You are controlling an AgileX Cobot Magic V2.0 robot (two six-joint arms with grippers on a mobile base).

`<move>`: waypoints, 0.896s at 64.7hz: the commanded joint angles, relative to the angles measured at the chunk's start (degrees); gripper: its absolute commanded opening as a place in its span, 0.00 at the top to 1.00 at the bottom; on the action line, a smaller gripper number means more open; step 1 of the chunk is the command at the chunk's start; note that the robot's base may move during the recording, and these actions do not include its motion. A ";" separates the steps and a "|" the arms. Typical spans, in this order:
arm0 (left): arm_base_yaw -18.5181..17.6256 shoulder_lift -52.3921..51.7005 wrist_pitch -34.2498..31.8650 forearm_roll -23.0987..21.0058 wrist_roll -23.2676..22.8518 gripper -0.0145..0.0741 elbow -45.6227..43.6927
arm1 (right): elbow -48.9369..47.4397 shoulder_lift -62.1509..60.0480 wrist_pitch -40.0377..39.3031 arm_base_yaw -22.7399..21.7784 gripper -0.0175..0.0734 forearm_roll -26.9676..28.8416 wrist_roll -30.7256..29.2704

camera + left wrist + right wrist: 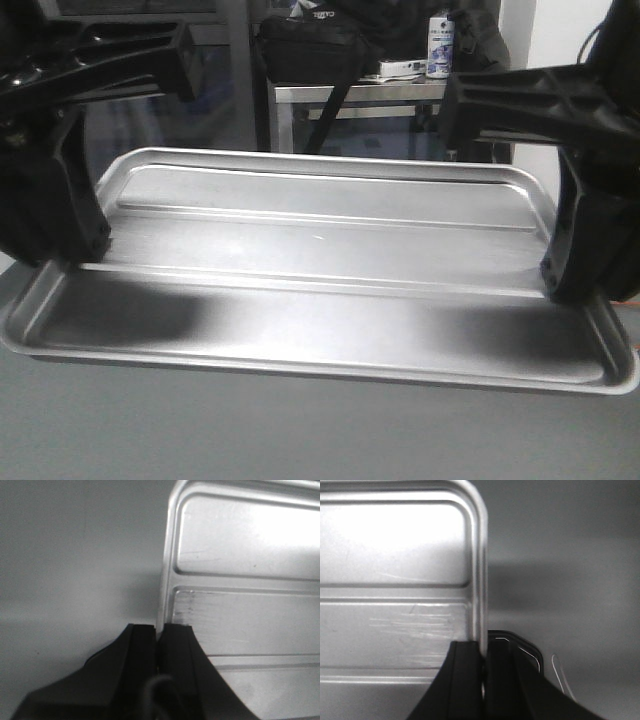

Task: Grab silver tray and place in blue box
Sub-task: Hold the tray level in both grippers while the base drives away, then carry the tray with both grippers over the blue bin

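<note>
The silver tray is held broadside above the grey surface, its two long ridges running from one short end to the other. An arm is at each of those ends. The left gripper has its jaws closed down to a sliver on the tray's left rim, one finger inside the lip and one outside, which the left wrist view shows plainly. The right gripper pinches the tray's right rim the same way. The tray is clear of the surface below it. To my eye it is thin sheet metal: light and fairly stiff, but slick and polished, so a pinch on that narrow rim could slide if one arm gets ahead of the other. Holding both short ends near the middle of each looks like the sensible hold, keeping it level. Behind the tray's far edge stands a metal side table with a black bag and a white can. No blue box shows in any view.
</note>
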 commanded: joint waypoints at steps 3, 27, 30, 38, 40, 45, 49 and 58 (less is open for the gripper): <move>-0.20 -1.63 0.69 2.57 -0.59 0.95 -1.43 | -1.60 -1.63 1.60 -0.15 0.75 -2.65 -0.33; -0.20 -1.63 0.69 2.57 -0.59 0.95 -1.43 | -1.60 -1.63 1.60 -0.15 0.75 -2.65 -0.33; -0.20 -1.63 0.69 2.57 -0.59 0.95 -1.43 | -1.60 -1.63 1.60 -0.15 0.75 -2.65 -0.33; -0.20 -1.63 0.69 2.57 -0.59 0.95 -1.43 | -1.60 -1.63 1.60 -0.15 0.75 -2.65 -0.33; -0.20 -1.63 0.69 2.57 -0.59 0.95 -1.43 | -1.60 -1.63 1.60 -0.15 0.75 -2.65 -0.33; -0.20 -1.63 0.69 2.57 -0.59 0.95 -1.43 | -1.60 -1.63 1.65 -0.15 0.75 -2.65 -0.33; -0.20 -1.63 0.69 2.57 -0.59 0.95 -1.43 | -1.60 -1.63 1.65 -0.15 0.75 -2.65 -0.33; -0.20 -1.63 0.69 2.57 -0.59 0.95 -1.43 | -1.60 -1.63 1.91 -0.15 0.75 -2.65 -0.33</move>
